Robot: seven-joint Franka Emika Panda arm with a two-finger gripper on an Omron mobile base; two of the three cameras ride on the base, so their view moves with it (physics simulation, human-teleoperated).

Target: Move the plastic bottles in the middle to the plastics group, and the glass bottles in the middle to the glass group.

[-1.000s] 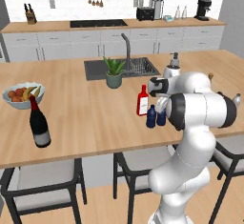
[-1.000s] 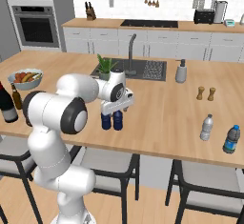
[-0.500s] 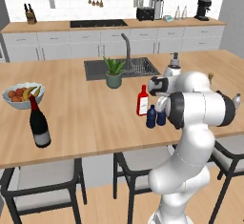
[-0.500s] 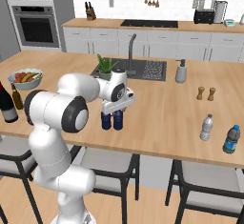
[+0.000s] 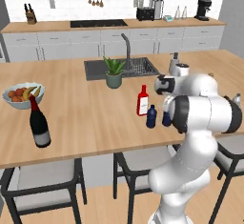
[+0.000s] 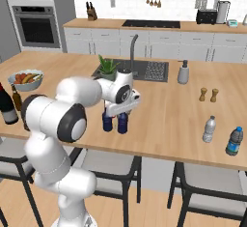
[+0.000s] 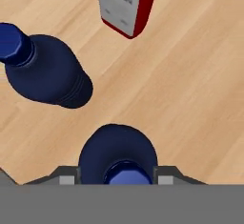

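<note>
Two navy-blue plastic bottles stand mid-counter next to the slim red glass bottle [image 5: 142, 101]. My gripper [image 6: 123, 111] sits over the one nearer the arm [image 6: 122, 123], and the other navy bottle [image 6: 107, 122] stands beside it. In the hand view my gripper [image 7: 117, 180] is shut on this navy bottle [image 7: 117, 156], a finger pressed on each side. The free navy bottle [image 7: 45, 70] and the red bottle [image 7: 127, 6] lie beyond. The dark wine bottle [image 5: 39, 125] stands far left. The pale grey bottle [image 6: 209, 129] stands far right.
A fruit bowl [image 5: 21, 94] sits behind the wine bottle. A potted plant [image 5: 114, 73] and the sink [image 5: 138, 67] lie behind the middle bottles. A soap dispenser [image 6: 183, 72], two shakers [image 6: 209, 94] and a blue-labelled bottle [image 6: 234, 141] are at the right. Stools stand under the counter's front edge.
The jaws have come together from wide open onto the navy bottle. The arm and that bottle have shifted slightly to the right; the other bottles have stayed where they were.
</note>
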